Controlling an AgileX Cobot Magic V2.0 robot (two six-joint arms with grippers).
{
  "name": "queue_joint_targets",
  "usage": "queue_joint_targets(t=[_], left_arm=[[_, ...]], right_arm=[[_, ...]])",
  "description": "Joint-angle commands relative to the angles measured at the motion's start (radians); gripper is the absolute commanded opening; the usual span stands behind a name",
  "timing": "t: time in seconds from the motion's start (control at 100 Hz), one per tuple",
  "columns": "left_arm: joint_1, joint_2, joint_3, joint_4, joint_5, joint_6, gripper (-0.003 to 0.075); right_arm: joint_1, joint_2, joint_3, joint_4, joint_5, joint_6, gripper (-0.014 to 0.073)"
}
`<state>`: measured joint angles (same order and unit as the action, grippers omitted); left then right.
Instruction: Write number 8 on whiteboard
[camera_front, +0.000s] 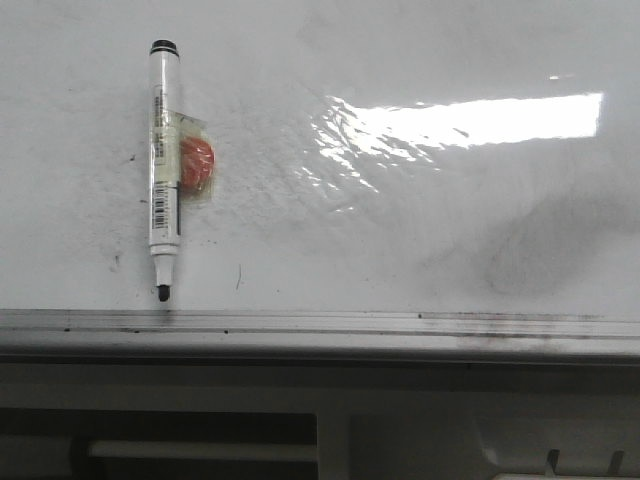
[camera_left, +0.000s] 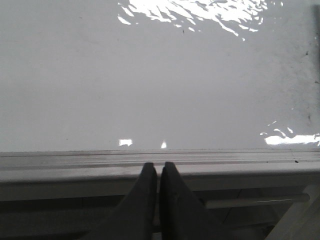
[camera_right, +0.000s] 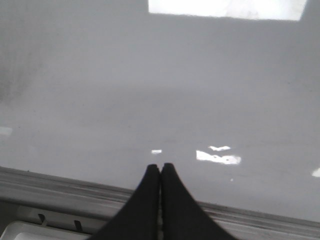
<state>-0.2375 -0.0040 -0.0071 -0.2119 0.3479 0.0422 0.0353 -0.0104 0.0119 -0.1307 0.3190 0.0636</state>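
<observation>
A: What are the two tools doing, nearest us?

B: Both are hanging just short of the rail (camera_front: 320, 322). In the wrist views the left tool (camera_left: 159, 167) and the right tool (camera_right: 160, 169) are each showing their fingers pressed together, gripping nothing. Neither is showing in the front view.

A: Why are they parked there, do you think?

B: My guess is they are waiting at a rest pose, off the whiteboard (camera_front: 420, 230), so nothing is smudging it before writing begins.

A: And the marker?

B: The marker (camera_front: 164, 168) is lying on the whiteboard, left of middle, uncapped, its dark tip pointing toward the rail and sitting just beside it. That is putting the barrel crosswise to a tool coming in from the side, which I judge handy for a pinch. An orange-red blob under a clear wrapper or tape (camera_front: 196, 166) is touching the barrel; what it is, I cannot tell.

A: Anything readable?

B: A barcode and small print are running along the barrel, but they are too small to read. No brand is showing.

A: And the number 8?

B: It is not on the whiteboard yet; only grey smudges, specks and window glare are showing farther back.
</observation>
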Motion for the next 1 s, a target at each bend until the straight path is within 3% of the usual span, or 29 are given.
queue_joint_targets(t=[0.0, 0.81, 0.99], left_arm=[[0.001, -0.028, 0.040, -0.016, -0.027, -0.010, -0.0020], [0.001, -0.028, 0.040, 0.003, -0.027, -0.008, -0.0020], [0.001, -0.028, 0.040, 0.024, -0.082, -0.008, -0.0020]], right_arm=[[0.000, -0.021, 0.011, -0.019, -0.028, -0.001, -0.0064], [0.000, -0.021, 0.011, -0.020, -0.028, -0.001, -0.0064], [0.000, -0.021, 0.011, -0.042, -0.202, -0.002, -0.0064]])
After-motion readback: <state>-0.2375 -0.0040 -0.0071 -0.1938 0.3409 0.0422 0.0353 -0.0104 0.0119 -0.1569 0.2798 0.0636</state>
